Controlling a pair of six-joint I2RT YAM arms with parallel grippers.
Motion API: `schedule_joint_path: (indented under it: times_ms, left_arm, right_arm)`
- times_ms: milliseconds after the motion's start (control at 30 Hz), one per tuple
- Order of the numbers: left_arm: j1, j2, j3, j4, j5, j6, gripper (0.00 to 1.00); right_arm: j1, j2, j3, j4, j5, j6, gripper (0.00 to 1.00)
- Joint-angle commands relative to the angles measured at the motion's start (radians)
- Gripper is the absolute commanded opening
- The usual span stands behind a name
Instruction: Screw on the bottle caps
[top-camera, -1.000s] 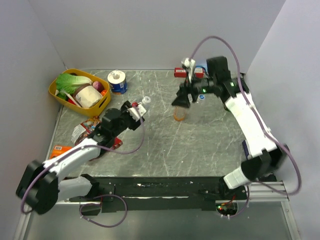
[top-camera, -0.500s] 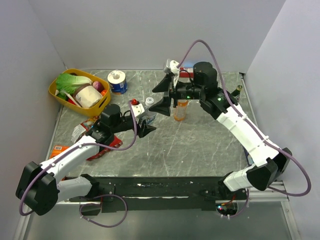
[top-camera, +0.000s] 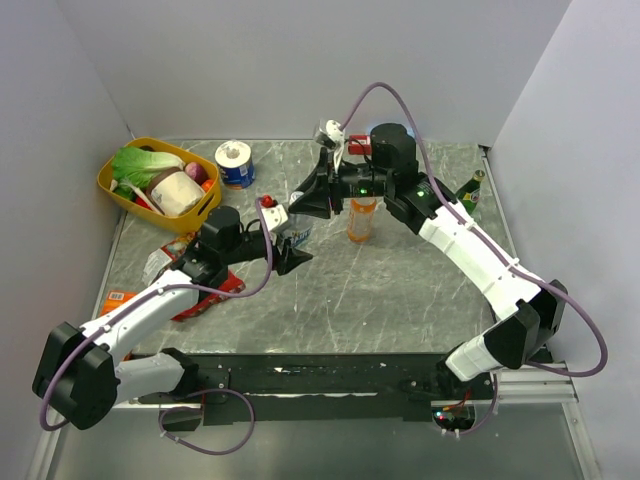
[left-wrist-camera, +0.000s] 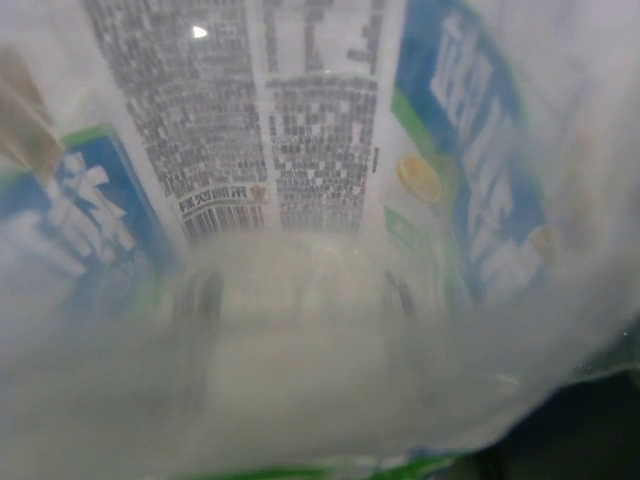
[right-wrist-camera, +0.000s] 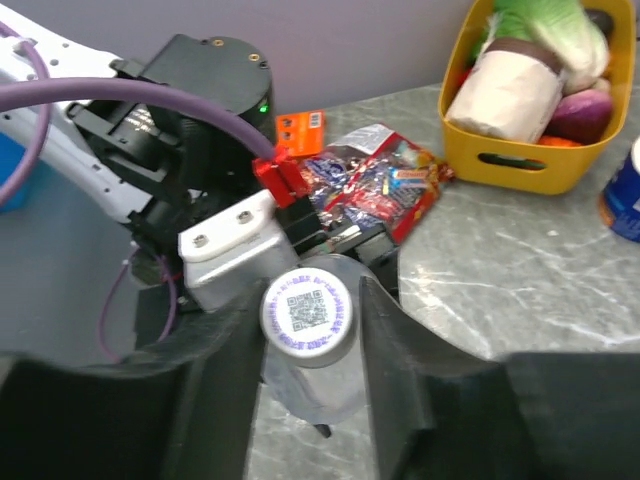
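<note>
Right gripper (right-wrist-camera: 308, 300): swung from orange bottle (top-camera: 360, 222) | clamped on white cap (right-wrist-camera: 305, 312) | left gripper (top-camera: 291, 246) clamps water bottle (left-wrist-camera: 320, 200)

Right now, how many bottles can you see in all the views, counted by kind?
clear plastic bottle of orange drink: 1
clear plastic water bottle with a blue-white label: 1
dark green glass bottle with a gold top: 1
Total: 3

Left wrist view: the bottle (left-wrist-camera: 320, 200) fills it, label blurred toward 6 o'clock. Right wrist view: basket (right-wrist-camera: 560, 160) cut off at 1 o'clock; whether the right fingers (right-wrist-camera: 400, 370) touch the cap (right-wrist-camera: 305, 312) is unclear.
</note>
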Motion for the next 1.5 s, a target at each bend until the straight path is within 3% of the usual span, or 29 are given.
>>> schedule_joint_path:
  times_ms: [0, 33, 67, 233, 500, 767, 1000, 1167, 1333, 1467]
  left_arm:
    - [-0.007, 0.007, 0.05, 0.025, 0.019, 0.006, 0.51]
    - [-0.007, 0.016, 0.05, 0.014, -0.027, 0.001, 0.69]
    - [-0.007, 0.016, 0.038, 0.007, -0.056, -0.023, 0.96]
    - [0.004, -0.025, -0.059, -0.022, -0.2, -0.031, 0.96]
    - [0.024, -0.078, -0.174, -0.124, -0.389, 0.009, 0.96]
    - [0.044, -0.087, -0.174, -0.159, -0.412, 0.013, 0.96]
    - [0.055, -0.084, -0.159, -0.167, -0.409, 0.018, 0.96]
    - [0.055, -0.084, -0.153, -0.171, -0.417, 0.026, 0.96]
    - [0.059, -0.081, -0.154, -0.162, -0.412, 0.023, 0.96]
    - [0.059, -0.078, -0.153, -0.158, -0.412, 0.021, 0.96]
  right_arm:
    - [-0.004, -0.009, 0.031, 0.039, 0.01, -0.024, 0.32]
    - [-0.006, -0.017, 0.028, 0.024, 0.02, -0.07, 0.27]
    - [-0.007, -0.037, 0.013, -0.013, 0.021, -0.094, 0.26]
    - [-0.029, -0.116, -0.088, -0.128, 0.052, -0.275, 0.23]
    - [-0.066, -0.167, -0.3, -0.064, 0.138, -0.334, 0.18]
    - [-0.075, -0.054, -0.302, -0.012, 0.204, -0.363, 0.08]
    - [-0.075, 0.015, -0.296, 0.02, 0.228, -0.375, 0.08]
    - [-0.075, 0.04, -0.302, 0.034, 0.244, -0.368, 0.16]
    - [-0.075, 0.051, -0.316, 0.043, 0.27, -0.352, 0.37]
    - [-0.076, 0.063, -0.317, 0.04, 0.283, -0.351, 0.46]
